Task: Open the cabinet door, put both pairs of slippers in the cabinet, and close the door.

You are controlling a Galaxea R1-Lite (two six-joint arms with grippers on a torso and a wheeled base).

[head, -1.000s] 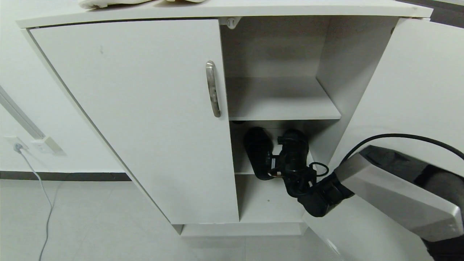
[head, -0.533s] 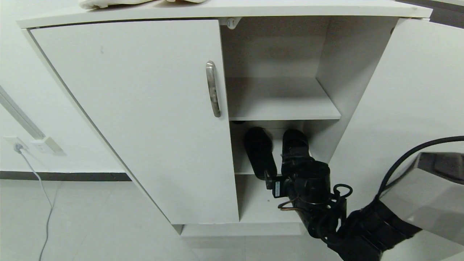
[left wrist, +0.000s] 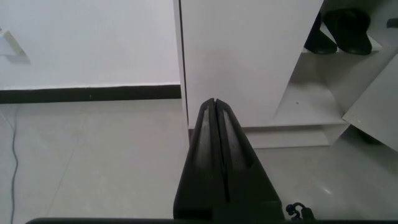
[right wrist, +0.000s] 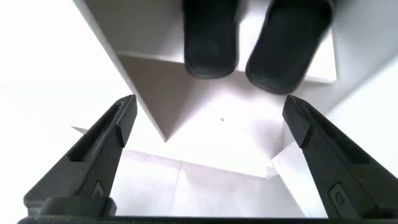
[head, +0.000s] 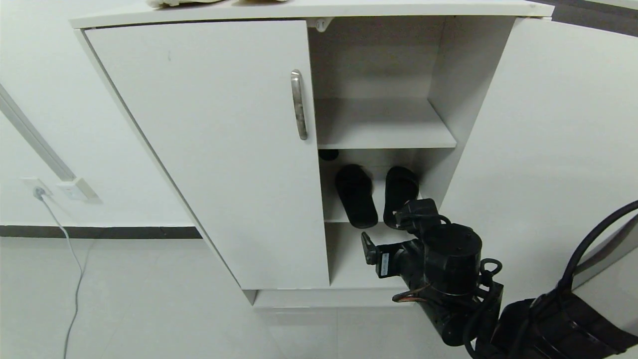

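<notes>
Head view: black slippers (head: 355, 197) side by side on middle shelf (head: 380, 202) of cabinet (head: 299, 10), heel ends at front edge. Right door (head: 548, 149) open, left door (head: 209, 139) shut. Right gripper (right wrist: 208, 118) just outside lower opening, fingers spread, holding nothing. Left gripper (left wrist: 215, 106) pressed closed, empty, low before left door. Pale items (head: 174, 2) on cabinet top, maybe second pair, cannot tell. Keep your arm off right door; set second pair on upper shelf (head: 384, 124), toes inward.

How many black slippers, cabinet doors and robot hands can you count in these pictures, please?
Black slippers: 2, on the middle shelf
Cabinet doors: 2, left door shut, right door open
Hands: 2, right hand open, left hand shut
Total: 6
</notes>
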